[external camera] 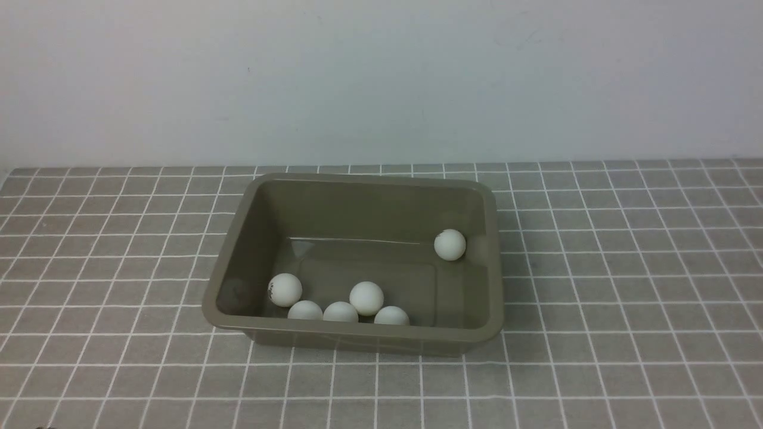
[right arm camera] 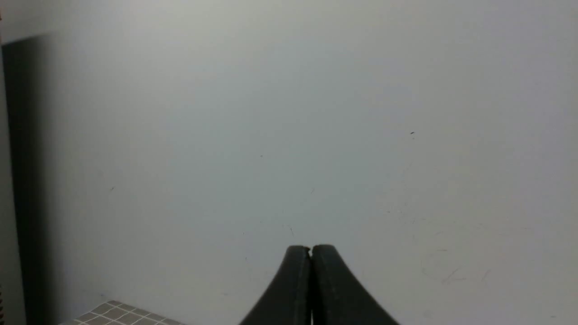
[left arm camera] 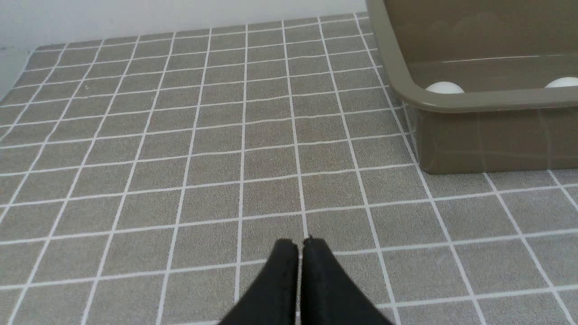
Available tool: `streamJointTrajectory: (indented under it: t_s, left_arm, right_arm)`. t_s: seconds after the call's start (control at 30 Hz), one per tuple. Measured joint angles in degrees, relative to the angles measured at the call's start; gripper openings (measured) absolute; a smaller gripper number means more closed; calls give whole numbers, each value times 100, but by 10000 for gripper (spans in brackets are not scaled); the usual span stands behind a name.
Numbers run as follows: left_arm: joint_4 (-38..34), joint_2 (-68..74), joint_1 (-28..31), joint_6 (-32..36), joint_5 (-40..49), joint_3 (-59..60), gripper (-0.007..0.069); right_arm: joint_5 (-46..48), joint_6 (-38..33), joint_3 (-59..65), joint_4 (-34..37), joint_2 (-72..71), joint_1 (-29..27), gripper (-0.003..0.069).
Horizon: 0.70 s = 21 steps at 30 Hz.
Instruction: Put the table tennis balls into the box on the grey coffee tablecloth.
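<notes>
The olive-grey box (external camera: 357, 336) sits mid-table on the grey coffee tablecloth (external camera: 626, 286). Several white table tennis balls lie inside: one by the right wall (external camera: 449, 245), one with a dark mark at the left (external camera: 284, 290), the others along the near wall (external camera: 366, 298). In the left wrist view my left gripper (left arm camera: 300, 243) is shut and empty over bare cloth (left arm camera: 180, 158), with the box's corner (left arm camera: 406, 97) and two ball tops (left arm camera: 444, 87) beyond. In the right wrist view my right gripper (right arm camera: 310, 249) is shut and empty, facing the wall. Neither gripper shows in the front view.
A plain pale wall (external camera: 381, 77) stands behind the table. The right wrist view shows a dark vertical edge (right arm camera: 22, 171) and a small corner of the cloth (right arm camera: 117, 313). The cloth's left edge meets the wall (left arm camera: 13, 76) in the left wrist view.
</notes>
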Motion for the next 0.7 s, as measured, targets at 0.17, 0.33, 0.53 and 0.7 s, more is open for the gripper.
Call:
streamJointTrajectory:
  t_s: [0.17,0.33,0.53,0.7]
  left_arm:
    - [6,0,0,-11,-38,12,-5]
    - [6,0,0,-11,-44,12,-5]
    - [6,0,0,-11,-44,12,-5]
    - [6,0,0,-15,-44,12,-5]
  right_arm:
    - [0,0,0,0,0,0,-15]
    - [0,0,0,0,0,0,-15]
    - [0,0,0,0,0,0,-15]
    - [0,0,0,-6,0,0,-15]
